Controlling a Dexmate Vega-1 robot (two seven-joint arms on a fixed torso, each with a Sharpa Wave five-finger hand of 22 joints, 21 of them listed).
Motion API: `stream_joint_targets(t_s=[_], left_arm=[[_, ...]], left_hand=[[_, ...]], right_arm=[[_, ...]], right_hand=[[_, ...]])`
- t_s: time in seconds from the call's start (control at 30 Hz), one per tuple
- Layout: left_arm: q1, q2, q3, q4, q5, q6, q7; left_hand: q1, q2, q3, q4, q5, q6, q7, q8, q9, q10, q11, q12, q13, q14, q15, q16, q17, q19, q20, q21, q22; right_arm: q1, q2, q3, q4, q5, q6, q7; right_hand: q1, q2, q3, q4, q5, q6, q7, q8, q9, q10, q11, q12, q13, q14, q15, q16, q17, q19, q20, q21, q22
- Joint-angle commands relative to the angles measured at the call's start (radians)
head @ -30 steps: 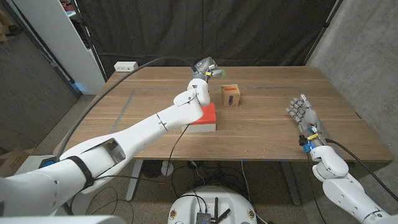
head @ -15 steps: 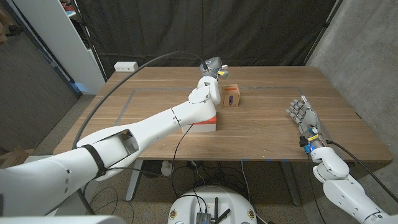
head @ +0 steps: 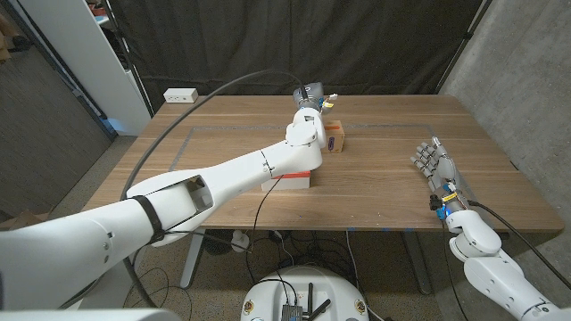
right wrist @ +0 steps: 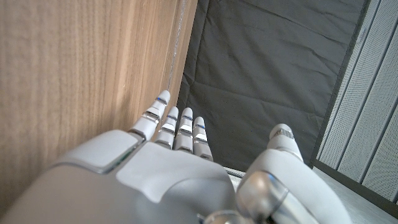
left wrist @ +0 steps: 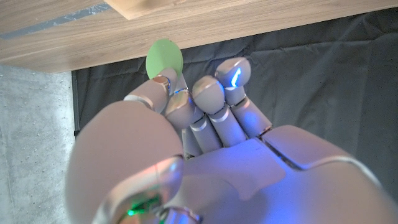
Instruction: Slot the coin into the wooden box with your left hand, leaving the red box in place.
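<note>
Left arm is reaching across the table (head: 384,178) from the near-left, passing over the red box (head: 294,178), which is sitting near the table's middle with the forearm covering much of it. Left hand (head: 311,95) is hanging at the far side of the table, just left of and beyond the wooden box (head: 334,138). In the left wrist view the coin (left wrist: 164,58), a pale green disc, is being pinched at its lower edge between fingertips (left wrist: 163,84), the other fingers curling in close beside them; the disc's flat face is turned toward that camera. Judgement: the coin is lying up and to the far-left of the box, so the coming move is asking for a short travel rightward and nearer, then down. The slot's direction cannot be told from these frames, so the coin's edge alignment is unconfirmed. Right hand (head: 434,162) is waiting well apart at the right, fingers spread and holding nothing; the left hand is much the nearer to the box.
</note>
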Motion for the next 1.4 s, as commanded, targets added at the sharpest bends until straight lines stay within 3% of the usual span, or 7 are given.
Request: stream_joint_targets(t_s=[0.03,0.5,1.4], left_arm=[[-0.033,-0.053,0.040,0.080,-0.010,0.021,-0.017],[-0.064,-0.061,0.087,0.131,-0.012,-0.010,-0.043],[-0.040,-0.072,0.085,0.192,0.011,-0.109,-0.021]], left_hand=[[0.010,-0.001,0.006,0.002,0.008,0.151,0.019,0.002,0.004,-0.003,-0.005,0.002,-0.002,0.010,-0.001,0.007,0.003,-0.003,-0.053,0.007,0.004],[0.010,-0.004,0.005,0.002,0.009,0.153,0.018,-0.001,0.005,-0.004,-0.005,0.003,-0.003,0.011,-0.001,0.010,0.010,-0.005,-0.053,0.007,0.002],[0.010,-0.004,0.003,0.002,0.008,0.154,0.018,-0.007,0.007,-0.007,-0.003,0.009,0.004,0.004,-0.001,0.002,0.010,-0.010,-0.052,0.008,-0.003]], right_arm=[[0.012,0.006,-0.008,0.012,0.002,0.000,0.003],[0.011,0.005,-0.007,0.011,0.002,-0.003,-0.005],[0.020,0.018,-0.010,0.031,0.000,0.015,-0.003]], right_hand=[[0.006,0.011,-0.001,-0.002,-0.001,0.007,0.003,-0.002,0.006,0.005,-0.002,0.006,0.005,0.009,0.004,0.004,0.002,0.009,0.002,-0.002,0.003],[0.006,0.011,-0.001,-0.002,-0.001,0.009,0.002,-0.001,0.006,0.005,-0.001,0.006,0.005,0.009,0.004,0.004,0.002,0.010,0.003,-0.002,0.003],[0.007,0.011,-0.002,-0.002,-0.001,0.008,0.003,-0.002,0.006,0.006,-0.002,0.006,0.005,0.010,0.004,0.004,0.003,0.011,0.004,-0.002,0.003]])
